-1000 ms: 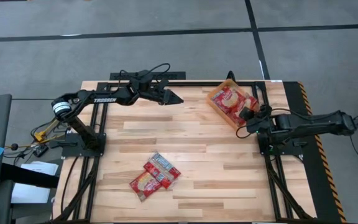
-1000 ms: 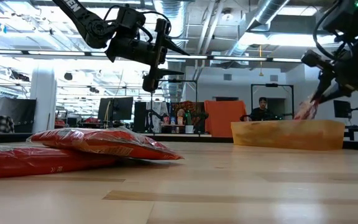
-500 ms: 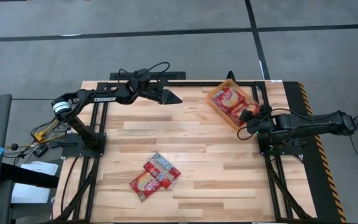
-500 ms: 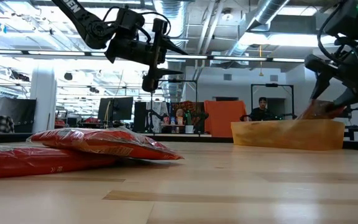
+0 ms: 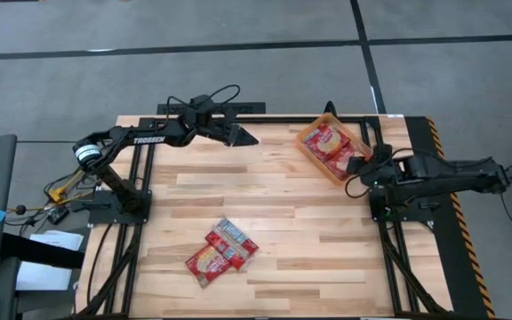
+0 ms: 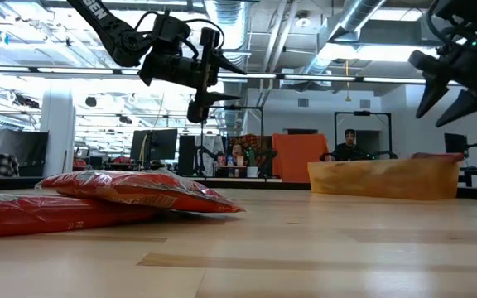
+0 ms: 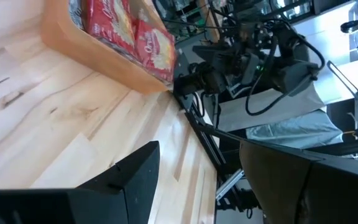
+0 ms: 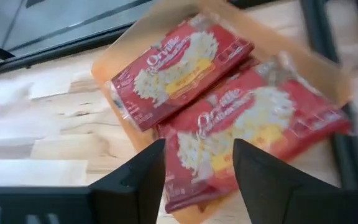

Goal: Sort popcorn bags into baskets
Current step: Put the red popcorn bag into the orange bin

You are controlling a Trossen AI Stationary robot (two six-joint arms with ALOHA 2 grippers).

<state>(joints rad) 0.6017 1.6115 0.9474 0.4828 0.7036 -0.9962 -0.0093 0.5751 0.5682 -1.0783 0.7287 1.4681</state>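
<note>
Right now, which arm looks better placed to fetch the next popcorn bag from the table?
Probably the left. Its open gripper hangs empty above the table, with a clear line to the loose bags. The right gripper, also open, is beside the basket.

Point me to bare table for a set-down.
Free: the wide wooden stretch between the orange basket and the popcorn bags piled near the front edge. Crowded: inside the basket, under the right hand. The left hand hovers over the far edge.

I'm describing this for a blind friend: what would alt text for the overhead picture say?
A wooden table seen from above: the right gripper, open and empty, hovers beside an orange basket holding red popcorn bags. More bags lie loose near the table's front edge, and the left gripper hangs open over the far edge.
</note>
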